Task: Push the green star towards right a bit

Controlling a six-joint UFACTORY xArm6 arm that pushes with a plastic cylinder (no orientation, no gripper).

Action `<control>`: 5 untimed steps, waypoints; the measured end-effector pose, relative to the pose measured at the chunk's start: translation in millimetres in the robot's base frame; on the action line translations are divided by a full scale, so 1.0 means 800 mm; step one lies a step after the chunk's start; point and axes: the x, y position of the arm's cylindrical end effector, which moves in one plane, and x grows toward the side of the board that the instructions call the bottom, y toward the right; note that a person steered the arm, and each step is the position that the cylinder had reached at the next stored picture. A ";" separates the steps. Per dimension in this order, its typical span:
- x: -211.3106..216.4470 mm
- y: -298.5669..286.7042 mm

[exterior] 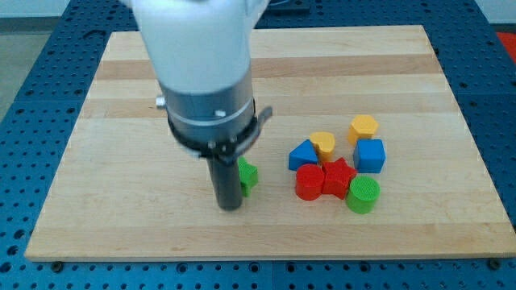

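Leftmost among the things on the pale wooden table (pixel 97 121), the arm (pixel 197 56) comes down from the view's top as a broad white housing, narrowing into a grey collar with a black clamp ring, and below that the straight dark rod stands upright. My tip (pixel 230 207) rests on the table at the rod's lower end, left of every block. There are no jaws on this arm, so no released or clenched state can be told; the rod is all that shows.

Just beside the rod on the view's right sits the small green star-shaped block (pixel 248 176), partly hidden behind the rod, so touching or a hair apart cannot be told. It lies a little above my tip and well apart from the other blocks.

Further right comes a tight cluster. A blue triangular block (pixel 302 155) sits at its left edge, with a yellow heart-shaped block (pixel 323 143) just above and right of it. Below them a red round block (pixel 308 182) touches a red star-shaped block (pixel 338 177). A green cylinder block (pixel 363 194) sits at the cluster's lower right, a blue cube block (pixel 370 155) above it, and a yellow hexagonal block (pixel 364 126) topmost.

No writing or brand can be read anywhere.
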 end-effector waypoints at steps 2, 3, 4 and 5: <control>-0.075 0.020; -0.074 -0.010; -0.083 -0.061; -0.111 -0.037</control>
